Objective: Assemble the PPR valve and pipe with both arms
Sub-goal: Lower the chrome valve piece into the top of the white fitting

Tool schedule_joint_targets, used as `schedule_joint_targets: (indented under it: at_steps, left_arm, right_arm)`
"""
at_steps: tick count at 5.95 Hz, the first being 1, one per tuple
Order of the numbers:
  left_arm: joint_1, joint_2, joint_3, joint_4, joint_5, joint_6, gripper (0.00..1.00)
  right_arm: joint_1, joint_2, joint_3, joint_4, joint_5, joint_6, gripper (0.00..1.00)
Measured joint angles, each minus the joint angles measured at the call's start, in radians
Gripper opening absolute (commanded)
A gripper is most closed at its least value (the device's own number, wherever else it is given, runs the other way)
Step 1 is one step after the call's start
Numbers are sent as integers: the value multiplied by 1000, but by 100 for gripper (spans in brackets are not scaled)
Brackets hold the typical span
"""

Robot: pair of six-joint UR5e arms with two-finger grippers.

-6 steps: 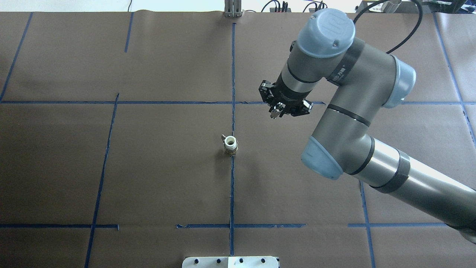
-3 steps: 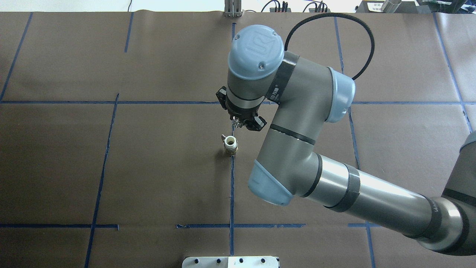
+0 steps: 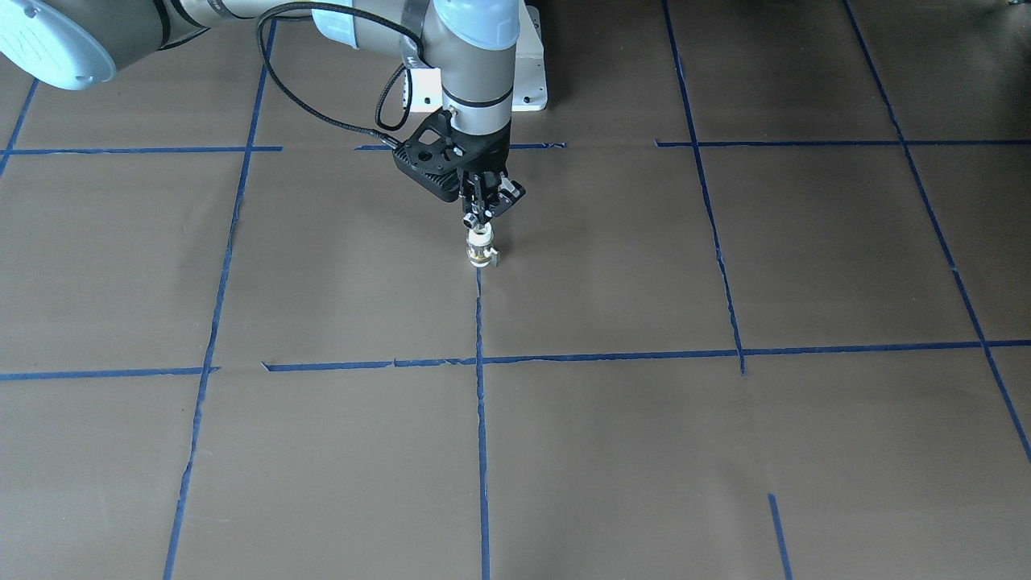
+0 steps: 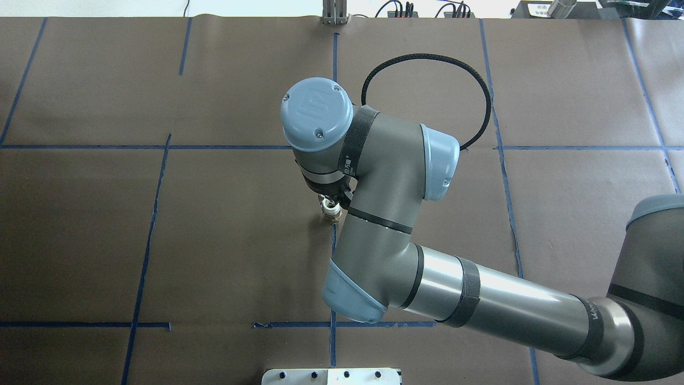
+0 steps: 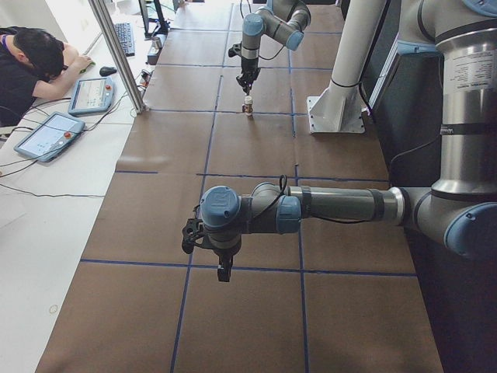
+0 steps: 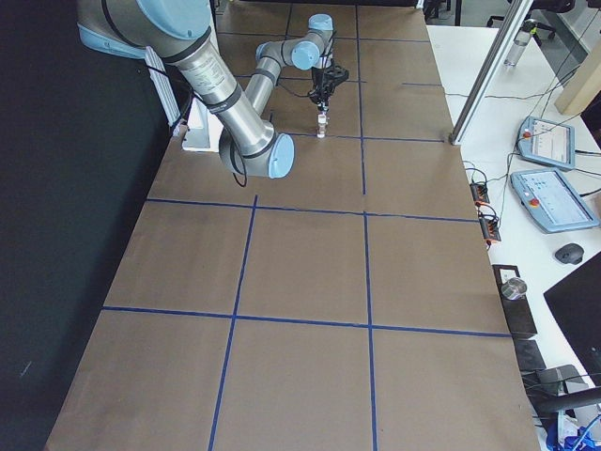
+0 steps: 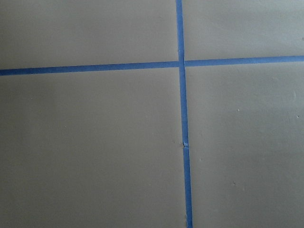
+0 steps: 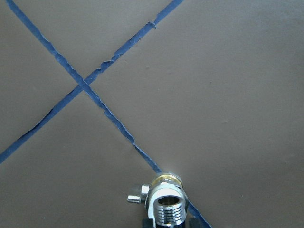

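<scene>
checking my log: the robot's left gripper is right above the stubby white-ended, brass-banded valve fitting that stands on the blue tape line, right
Not the left: it is the right gripper that is right above the stubby white-ended, brass-banded valve fitting that stands on the blue tape line. The overhead exterior view shows that arm reaching in from the right.

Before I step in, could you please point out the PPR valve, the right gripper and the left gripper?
PPR valve (image 3: 479, 254), front-facing view, on its metal middle band.
right gripper (image 3: 481, 217), front-facing view, midway between its fingertips.
left gripper (image 5: 224, 273), exterior left view, midway between its fingertips.
</scene>
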Motion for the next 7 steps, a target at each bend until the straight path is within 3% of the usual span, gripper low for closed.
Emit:
schedule_joint_targets:
  at_steps: [7]
  left_arm:
    - [0, -3, 0, 0, 0, -1, 100]
  right_arm:
    - [-11, 5, -19, 7, -33, -13, 0]
